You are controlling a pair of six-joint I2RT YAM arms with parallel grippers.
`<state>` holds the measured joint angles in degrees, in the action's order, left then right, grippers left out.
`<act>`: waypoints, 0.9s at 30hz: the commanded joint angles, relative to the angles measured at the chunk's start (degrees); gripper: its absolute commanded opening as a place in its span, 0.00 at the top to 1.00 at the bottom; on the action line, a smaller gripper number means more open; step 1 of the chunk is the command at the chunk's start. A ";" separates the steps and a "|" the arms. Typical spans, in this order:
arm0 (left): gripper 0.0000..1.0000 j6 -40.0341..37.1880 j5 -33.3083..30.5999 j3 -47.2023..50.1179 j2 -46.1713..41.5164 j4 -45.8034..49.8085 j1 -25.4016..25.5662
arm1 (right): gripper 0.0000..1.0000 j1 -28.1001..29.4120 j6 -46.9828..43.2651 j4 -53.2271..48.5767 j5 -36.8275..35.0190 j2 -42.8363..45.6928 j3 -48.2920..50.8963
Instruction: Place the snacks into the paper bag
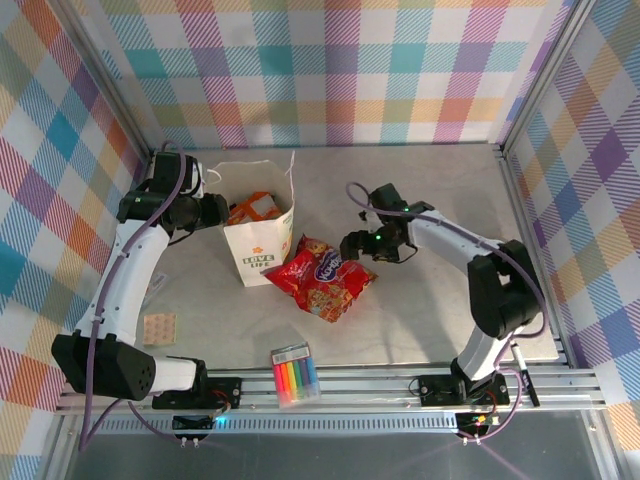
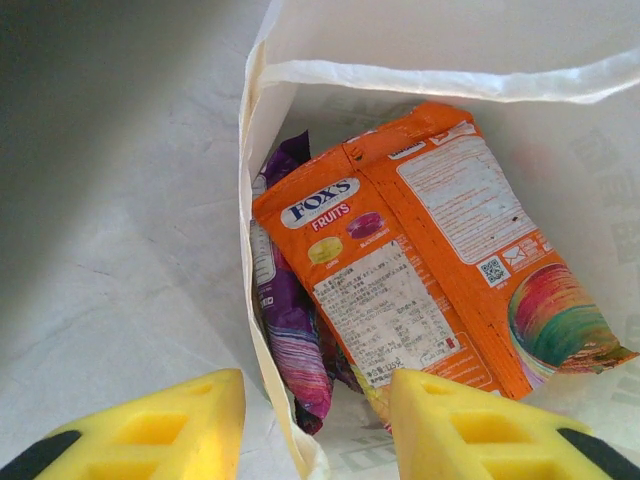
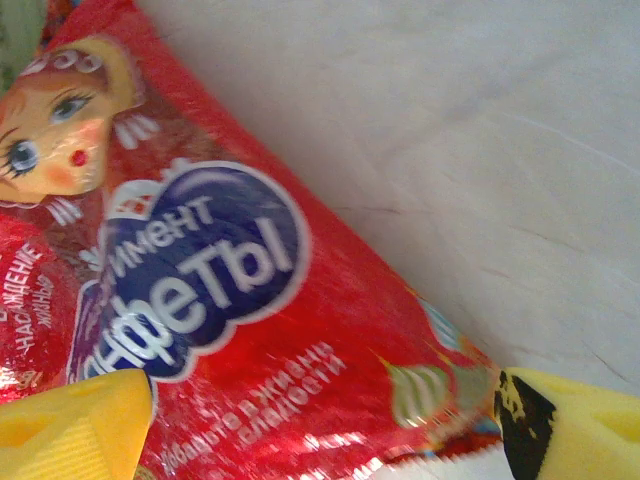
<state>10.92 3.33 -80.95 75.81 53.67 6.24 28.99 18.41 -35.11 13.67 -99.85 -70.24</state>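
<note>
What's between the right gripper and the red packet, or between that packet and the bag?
Nothing visible. The right gripper hangs open over the red packet, which lies beside the bag. The bag's mouth is open, left gripper at its rim.

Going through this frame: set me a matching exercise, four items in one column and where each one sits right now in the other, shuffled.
Items
1. orange packet
2. large red packet
3. marker pack
4. purple packet

Places
A. at the near edge of the table, between the arm bases
B. inside the paper bag, uppermost, label showing
C. lying on the table beside the paper bag
D. inside the paper bag, tucked between its wall and another packet

Pairs: 1-B, 2-C, 3-A, 4-D
</note>
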 commanded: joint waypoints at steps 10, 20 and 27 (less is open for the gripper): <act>0.57 -0.55 -1.27 -0.69 -0.07 1.70 -0.32 | 0.13 4.89 -10.72 -4.25 -1.31 -9.96 -8.03; 0.57 -0.38 -0.87 -1.47 0.30 1.78 -0.31 | 0.42 7.31 -11.96 -7.04 -9.90 -14.36 -9.01; 0.57 -0.20 -0.79 -1.26 0.23 1.83 -0.27 | 0.77 7.15 -12.31 -7.79 -14.81 -10.61 -4.59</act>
<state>10.92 2.87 -80.95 75.81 53.91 6.22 36.32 6.68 -38.20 6.00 -110.34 -78.87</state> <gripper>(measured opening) 0.430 0.264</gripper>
